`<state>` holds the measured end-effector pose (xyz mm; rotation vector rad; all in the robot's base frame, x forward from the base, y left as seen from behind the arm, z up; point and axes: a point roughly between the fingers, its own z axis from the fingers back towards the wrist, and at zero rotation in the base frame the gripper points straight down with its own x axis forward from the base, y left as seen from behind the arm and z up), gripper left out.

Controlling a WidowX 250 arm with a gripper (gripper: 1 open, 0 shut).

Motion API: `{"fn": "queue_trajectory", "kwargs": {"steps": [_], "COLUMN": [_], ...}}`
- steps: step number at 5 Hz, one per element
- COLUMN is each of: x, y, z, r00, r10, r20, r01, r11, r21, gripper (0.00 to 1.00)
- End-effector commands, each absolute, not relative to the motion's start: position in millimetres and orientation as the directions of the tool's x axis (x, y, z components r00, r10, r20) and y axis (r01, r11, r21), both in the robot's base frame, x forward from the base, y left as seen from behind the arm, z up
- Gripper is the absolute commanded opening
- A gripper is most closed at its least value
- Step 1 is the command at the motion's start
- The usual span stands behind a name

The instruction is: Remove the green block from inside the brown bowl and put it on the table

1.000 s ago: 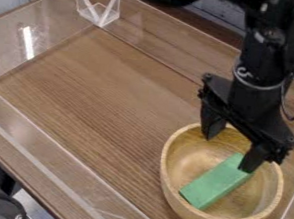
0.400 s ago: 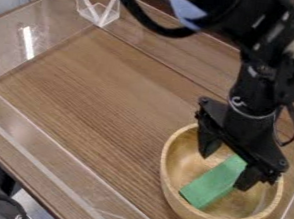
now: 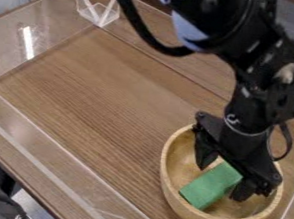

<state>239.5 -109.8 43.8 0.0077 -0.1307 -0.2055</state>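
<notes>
The brown bowl (image 3: 186,203) sits on the table (image 3: 97,95) at the front right. Inside it the green block (image 3: 210,185) lies slanted, its upper end under my gripper. My black gripper (image 3: 228,170) reaches down into the bowl, open, with one finger on each side of the block's upper end. The fingertips are down near the bowl's floor. Whether they touch the block I cannot tell.
Low clear acrylic walls (image 3: 52,29) edge the table on the left, back and front. A small clear stand (image 3: 98,10) sits at the back left corner. My black arm (image 3: 232,41) comes in from the top.
My gripper has come down into the bowl and shifted slightly toward the front, straddling the block's upper end. The block and bowl have not moved.
</notes>
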Motion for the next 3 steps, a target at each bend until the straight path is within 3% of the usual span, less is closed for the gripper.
{"fn": "queue_trajectory", "kwargs": {"steps": [1,2,3], "x": [243.8,244.5,245.4], "y": [-115.2,-116.0,-115.5], "z": [42.3,34.3,31.0], "r00": [0.964,0.963,0.962], "r10": [-0.212,-0.213,-0.216], "r20": [0.162,0.163,0.167], "r01": [0.212,0.213,0.216], "r11": [0.977,0.977,0.976], "r21": [0.017,0.017,0.017], "gripper": [1.00,1.00,0.00]}}
